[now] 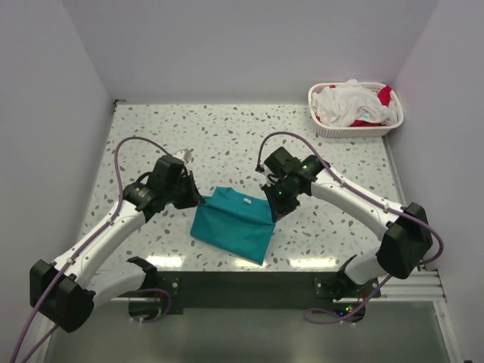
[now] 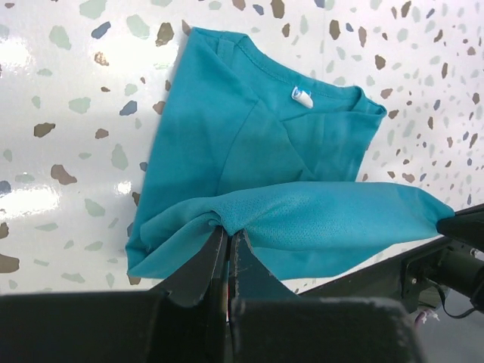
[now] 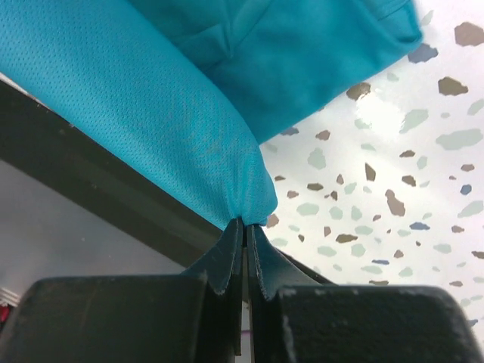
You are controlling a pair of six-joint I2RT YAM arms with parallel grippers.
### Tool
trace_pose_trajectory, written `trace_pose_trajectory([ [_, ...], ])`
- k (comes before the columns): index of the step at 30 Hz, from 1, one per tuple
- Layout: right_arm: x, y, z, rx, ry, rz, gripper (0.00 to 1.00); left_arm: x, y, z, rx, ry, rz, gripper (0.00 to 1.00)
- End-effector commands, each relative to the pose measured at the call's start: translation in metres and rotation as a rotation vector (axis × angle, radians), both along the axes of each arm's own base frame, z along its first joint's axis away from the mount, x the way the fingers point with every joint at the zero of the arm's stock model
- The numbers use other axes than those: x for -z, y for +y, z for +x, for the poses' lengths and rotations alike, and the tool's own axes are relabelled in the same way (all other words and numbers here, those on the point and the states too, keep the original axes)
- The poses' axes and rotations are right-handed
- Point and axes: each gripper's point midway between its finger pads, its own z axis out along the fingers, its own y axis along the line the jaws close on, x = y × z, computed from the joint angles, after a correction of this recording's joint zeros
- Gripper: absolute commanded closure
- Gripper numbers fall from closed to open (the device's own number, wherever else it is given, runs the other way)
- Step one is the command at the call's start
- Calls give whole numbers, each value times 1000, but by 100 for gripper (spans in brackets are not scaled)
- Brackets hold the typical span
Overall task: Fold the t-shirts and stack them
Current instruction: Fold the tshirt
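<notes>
1. Left gripper (image 1: 198, 202): jaws pinched tight on cloth at the left end of the teal tee's (image 1: 234, 223) raised edge. Wrist view shows fabric bunched right at the tips.
2. Teal tee: lies partly folded on the table (image 1: 227, 128), btwn the two grippers. Collar w/ white tag (image 2: 301, 97) faces up. One edge is lifted off the rest of the shirt and sags a bit mid-span.
3. Key relation: the held edge's long axis runs left-right, gripper to gripper, and the body of the tee lies flat beside and under it. Neither arm is nearer, since each has its own end. The next move prob. needs both arms to carry the edge across the tee together, else the fold skews.
4. Right gripper (image 1: 270, 217): jaws clamped on the tee's right end, cloth ballooning from the tips.
5. Basket (image 1: 333, 130): well apart from the teal tee, far-right of it. White and red tees (image 1: 352, 102) heaped inside, not yet folded.
</notes>
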Motion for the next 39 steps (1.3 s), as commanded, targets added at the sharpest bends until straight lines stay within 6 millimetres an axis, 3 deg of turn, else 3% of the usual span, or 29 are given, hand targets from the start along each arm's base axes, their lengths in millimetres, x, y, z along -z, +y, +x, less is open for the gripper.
trace_pose_trajectory([
  [1,-23,-6,-15,-30,22,23,100,-26,-5,2,44,-73,-37,100],
  [7,-48,5,-25,-50,30,132,100,-45,-7,0,58,-121,-73,100],
  [11,-58,16,-40,-72,75,231,100,-45,-2,-5,52,-140,-75,100],
  [19,-51,35,-79,-120,186,351,100,-42,10,-27,12,-157,-106,100],
  [28,-48,86,-110,-185,238,431,100,-32,15,-42,-14,-152,-142,100],
  [35,-70,90,-106,-199,189,450,100,-69,15,-26,-23,-223,-135,100],
  [39,-62,78,-81,-117,132,419,100,-68,11,-6,-38,-223,-99,100],
])
